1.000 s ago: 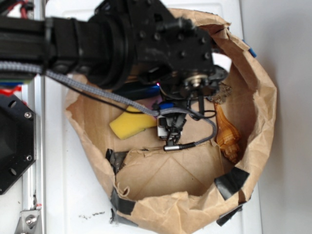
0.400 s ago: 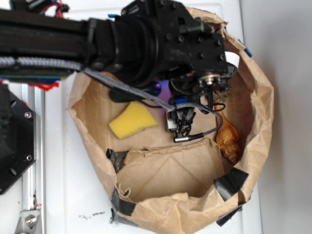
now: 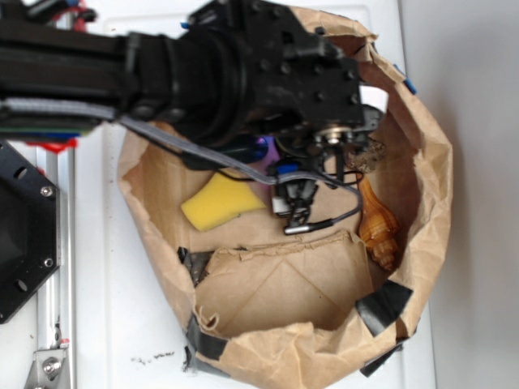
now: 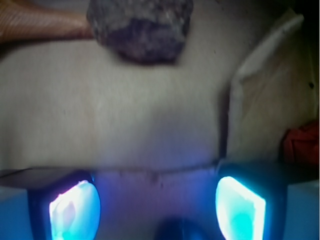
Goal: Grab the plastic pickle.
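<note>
End effector [image 4: 157, 200] shifted left since a moment ago, open, empty; pickle [image 3: 243, 151] hidden mostly under arm

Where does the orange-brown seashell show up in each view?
Exterior: the seashell lies inside the paper bag, against its right wall.
Wrist: top left corner, beside a dark rough lump.
Shared landmark: the bag's brown paper floor.
</note>
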`<state>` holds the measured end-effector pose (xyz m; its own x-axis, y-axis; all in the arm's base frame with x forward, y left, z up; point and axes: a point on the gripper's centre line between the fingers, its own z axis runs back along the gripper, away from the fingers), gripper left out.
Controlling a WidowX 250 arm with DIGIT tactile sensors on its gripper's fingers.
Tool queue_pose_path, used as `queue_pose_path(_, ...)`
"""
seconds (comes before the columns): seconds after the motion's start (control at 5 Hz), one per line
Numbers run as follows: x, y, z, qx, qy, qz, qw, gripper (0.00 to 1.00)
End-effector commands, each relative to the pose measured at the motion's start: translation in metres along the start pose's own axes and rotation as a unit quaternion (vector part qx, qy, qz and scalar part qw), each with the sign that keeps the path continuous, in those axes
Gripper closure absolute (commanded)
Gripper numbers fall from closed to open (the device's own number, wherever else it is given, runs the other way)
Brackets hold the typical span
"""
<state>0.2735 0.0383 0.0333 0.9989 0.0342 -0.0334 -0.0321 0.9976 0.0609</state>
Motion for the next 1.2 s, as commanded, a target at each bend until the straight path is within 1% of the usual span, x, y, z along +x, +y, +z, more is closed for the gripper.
queue_pose_path(0.0, -0.012, 0.035, 0.036, -0.012, -0.055, 0.023, 0.998, 0.0)
queue_pose_path(0.2, -0.019, 0.037, 0.031, -0.021, -0.037, 0.01, 0.999, 0.0)
queue_pose_path(0.4, -0.02, 0.034, 0.026, -0.009, -0.036, 0.005, 0.999, 0.0)
queue_pose_path(0.6, -0.021, 0.032, 0.018, -0.016, -0.033, 0.011, 0.999, 0.0)
queue_pose_path(1.0, -0.023, 0.017, 0.015, -0.036, -0.006, 0.057, 0.998, 0.0)
